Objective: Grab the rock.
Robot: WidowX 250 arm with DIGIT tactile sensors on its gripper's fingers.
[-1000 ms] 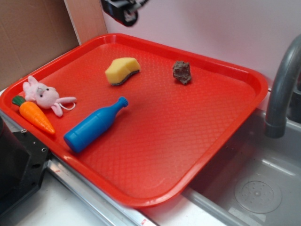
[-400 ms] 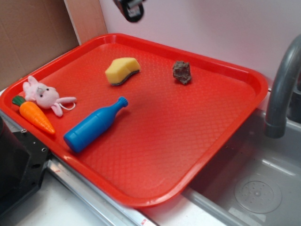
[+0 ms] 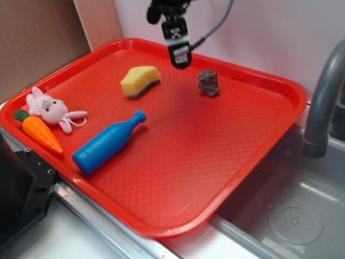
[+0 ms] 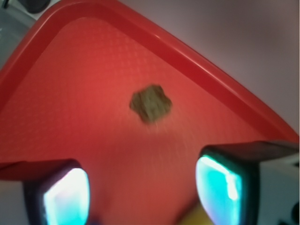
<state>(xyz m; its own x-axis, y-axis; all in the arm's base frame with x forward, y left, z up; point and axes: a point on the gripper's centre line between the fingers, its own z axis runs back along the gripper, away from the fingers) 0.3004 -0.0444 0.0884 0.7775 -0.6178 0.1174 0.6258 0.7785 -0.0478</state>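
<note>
The step in hand reads as the approach: the pincer (image 3: pixel 179 59) hangs in the air over the far part of the red tray (image 3: pixel 253 162), with nothing between its fingers. In the wrist view the two fingers (image 4: pixel 65 197) stand well apart, one at each lower corner of the picture, so the jaws are wide and empty.

The rock (image 3: pixel 208 82) sits on the tray floor near the far rim, apart from everything else. Taking the rock as the landmark, the pincer is to its left and above it, not touching it; the yellow sponge (image 3: pixel 139 80) lies farther left on the same far side of the tray, and the blue toy bottle (image 3: pixel 107 144) lies nearer the camera and to the left. In the wrist view the rock (image 4: pixel 151 103) shows ahead of the gap between the fingers, blurred but roughly centred.

The next move, as I judge it, calls for carrying the pincer across until the rock lies between the open fingers, then lowering toward the tray floor before closing. The lump is small and jagged, so a centred grip would matter; an off-centre close might push it aside.
</note>
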